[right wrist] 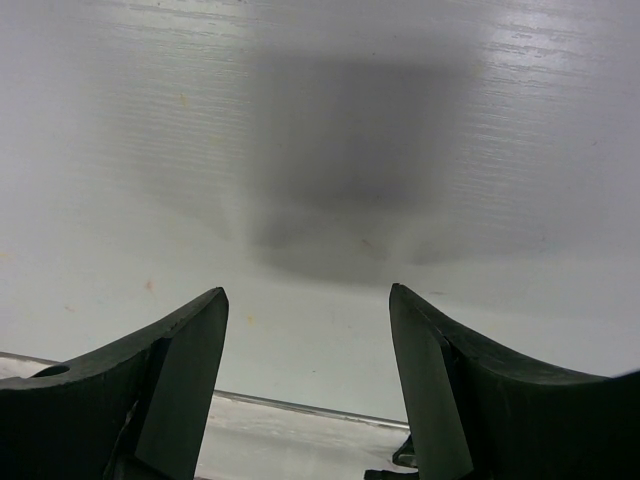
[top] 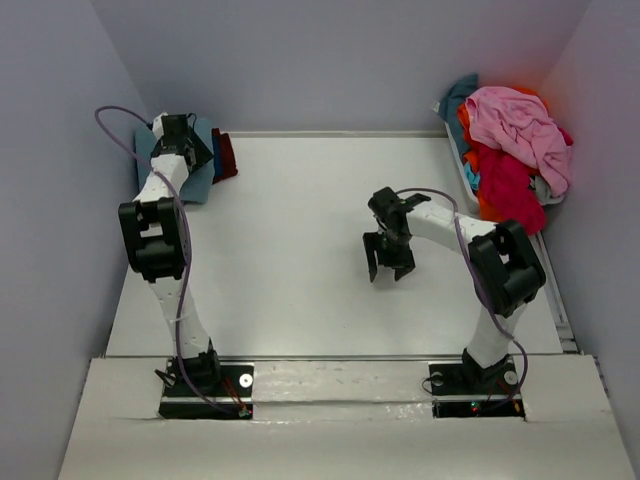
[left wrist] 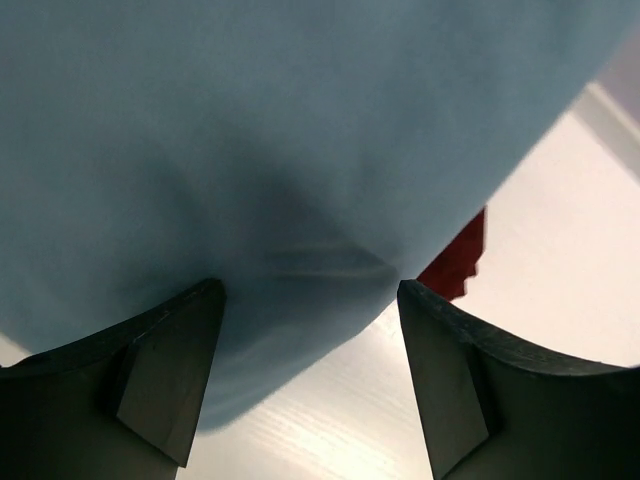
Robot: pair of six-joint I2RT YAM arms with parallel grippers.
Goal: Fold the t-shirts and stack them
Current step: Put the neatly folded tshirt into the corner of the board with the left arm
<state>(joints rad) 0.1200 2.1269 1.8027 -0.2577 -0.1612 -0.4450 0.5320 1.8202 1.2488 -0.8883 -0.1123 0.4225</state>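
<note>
Two grippers, both with jaws spread wide and nothing clamped in either.

Far left corner of the table [top: 300, 250]: left gripper [left wrist: 310, 290] poised over the slate-blue tee [top: 203, 172], with wrist and arm covering much of it from overhead. Cannot tell from there whether the fingertips touch the cloth. From the left wrist, blue cloth filling over half the view, blurred and close, with one soft crease just beyond the fingers [left wrist: 165, 380] and a rounded edge crossing the gap between them. No fold pinched. Hard to judge whether folded flat or merely laid down.

Just to its right, the dark red tee [top: 227, 153], partly tucked beneath the blue one. Only a narrow strip of it seen overhead, and a small corner from the wrist.

Mid-table, well apart from any cloth: right gripper [top: 388, 270] hanging above bare surface, fingers pointing down. From its own camera, only white tabletop, a soft grey shadow and a pale band cut off along the bottom.

Far right corner: heaped, unfolded shirts in a white bin [top: 468, 180], mostly buried, with little rim on show. Topmost, the pink tee [top: 520, 125]; below it the red tee [top: 512, 190]; at the left side the orange tee [top: 466, 125]; at the back, against the wall, the teal tee [top: 460, 95]. Outlines tangled; impossible to say where one shirt ends or how many lie underneath.
</note>
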